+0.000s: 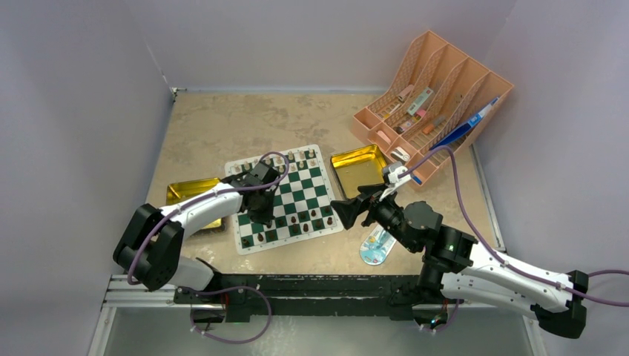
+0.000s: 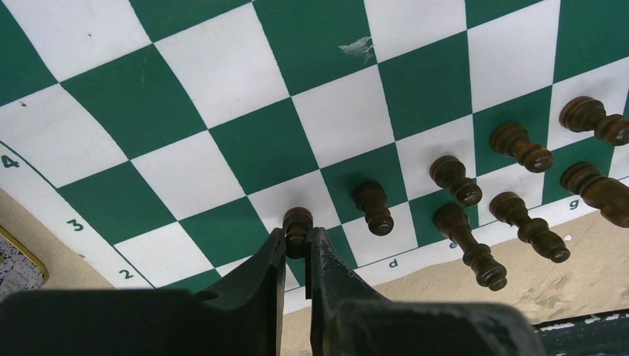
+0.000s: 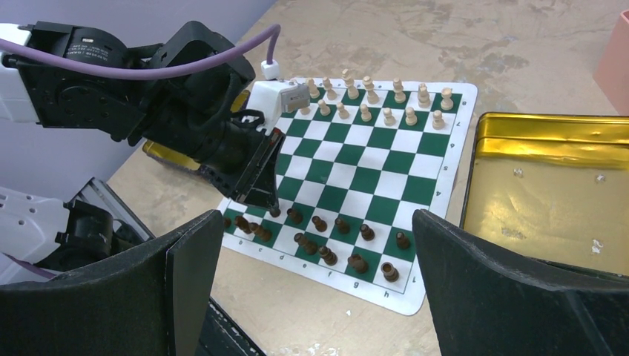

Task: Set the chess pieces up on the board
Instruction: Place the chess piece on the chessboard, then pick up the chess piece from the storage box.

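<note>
Starting nearest, a black metal rail [image 1: 311, 285] carries both arm bases at the edge of a mottled beige surface [image 1: 208, 126] walled in pale grey. The left jaws pinch narrowly on a dark brown wooden pawn [image 2: 297, 221] on a near-row square of the green-and-white checked board [image 1: 300, 194], beside other dark chess pieces [image 3: 319, 222]. The right jaws gape wide, holding nothing, just right of the board. Cream pieces [image 3: 386, 115] line the far rows. Shiny gold rectangular tins [image 1: 360, 167] flank the board, and an orange slotted rack [image 1: 438, 81] stands far right.
</note>
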